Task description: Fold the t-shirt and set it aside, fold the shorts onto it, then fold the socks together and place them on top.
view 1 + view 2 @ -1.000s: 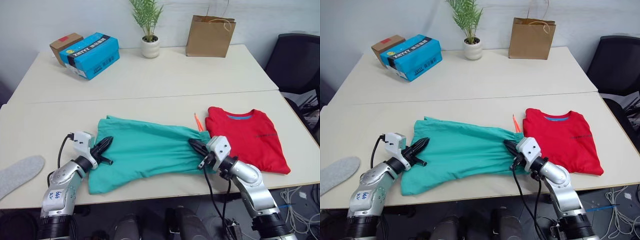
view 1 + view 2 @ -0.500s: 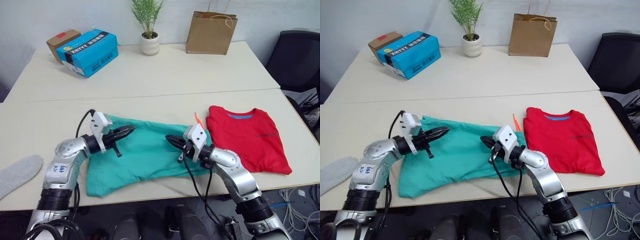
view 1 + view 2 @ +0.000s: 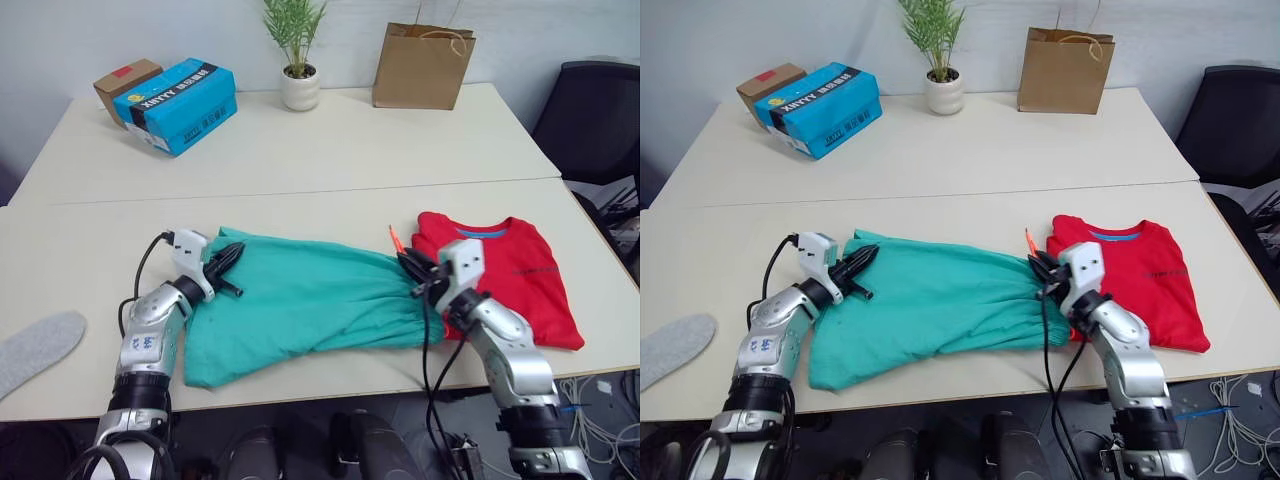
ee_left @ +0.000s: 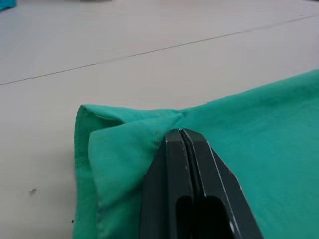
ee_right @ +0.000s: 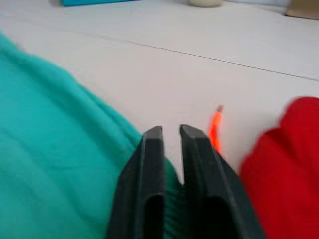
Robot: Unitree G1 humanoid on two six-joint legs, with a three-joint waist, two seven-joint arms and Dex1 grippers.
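The teal shorts (image 3: pixel 310 300) lie spread across the middle of the near table, with the orange drawstring (image 3: pixel 395 241) poking out at their right end. My left gripper (image 3: pixel 232 255) is shut and empty on top of the shorts' far left corner (image 4: pixel 124 134), where the fabric is doubled over. My right gripper (image 3: pixel 408 264) is slightly open around the gathered waistband at the right end, teal cloth showing between its fingers (image 5: pixel 153 139). The red t-shirt (image 3: pixel 515 275) lies folded just right of the shorts. One grey sock (image 3: pixel 35 345) rests at the table's near left edge.
On the far table stand a blue box (image 3: pixel 180 95), a brown carton (image 3: pixel 130 80), a potted plant (image 3: pixel 300 90) and a paper bag (image 3: pixel 422 68). A black chair (image 3: pixel 595 115) stands at the right.
Both grippers went from the shorts' two ends, in over the middle, and now sit spread apart at the ends again, down on the table, with cloth under them.
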